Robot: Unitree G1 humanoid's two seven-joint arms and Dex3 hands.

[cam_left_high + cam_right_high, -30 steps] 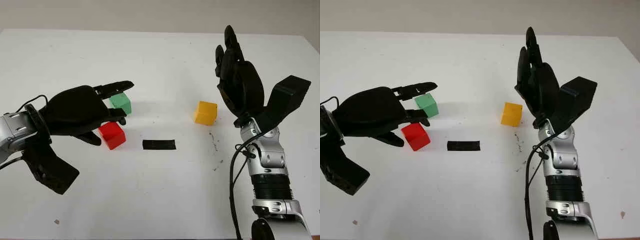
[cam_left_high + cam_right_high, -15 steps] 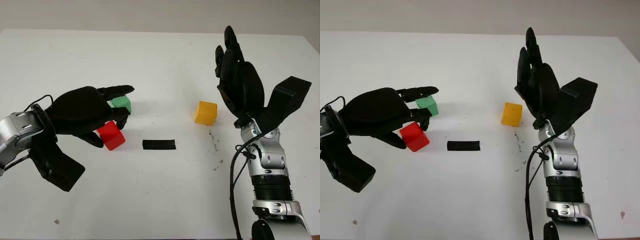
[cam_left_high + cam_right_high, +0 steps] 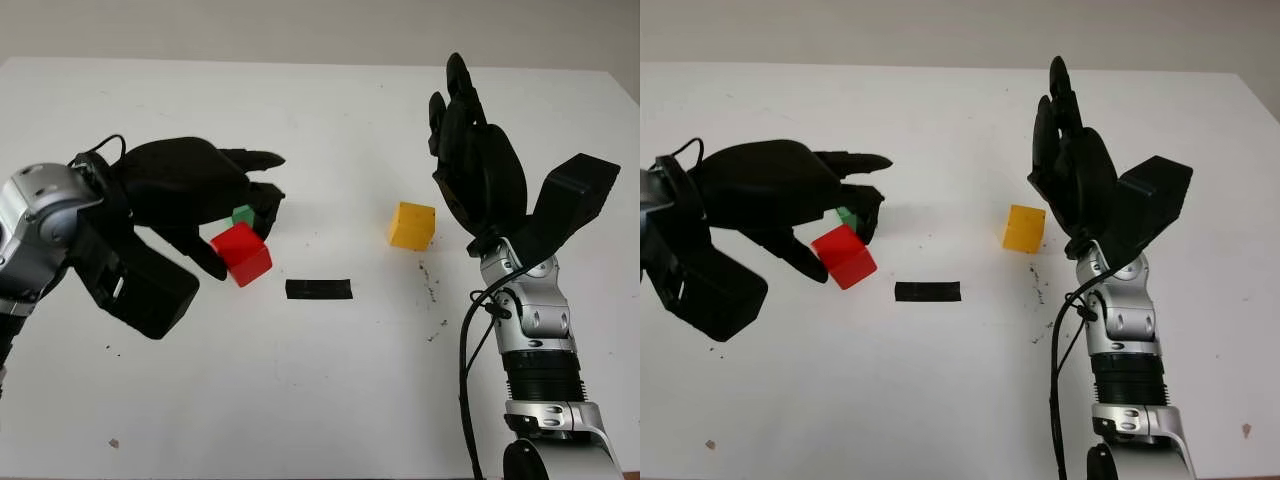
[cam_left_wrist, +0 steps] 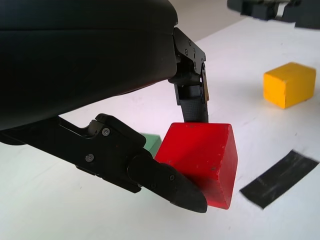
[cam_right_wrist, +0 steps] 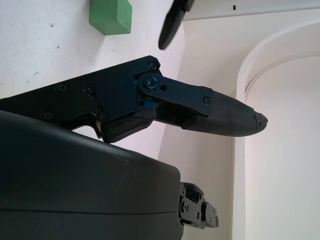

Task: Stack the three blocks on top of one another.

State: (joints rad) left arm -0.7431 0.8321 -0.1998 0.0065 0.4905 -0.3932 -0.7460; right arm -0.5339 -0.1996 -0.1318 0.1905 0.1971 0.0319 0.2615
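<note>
My left hand is shut on the red block, pinching it between thumb and fingers. The block is tilted and sits just above the white table. The green block rests on the table right behind the red one, mostly hidden by my fingers, and also shows in the right wrist view as the green block. The yellow block stands alone right of centre. My right hand is open, raised upright just right of the yellow block.
A strip of black tape lies flat on the table between the red and yellow blocks. Small dark specks mark the table near the yellow block. The table's far edge runs along the top.
My left hand closed on the red block, then rose and swung right with it, tilting it. The hand now covers most of the green block. The right hand stayed still.
</note>
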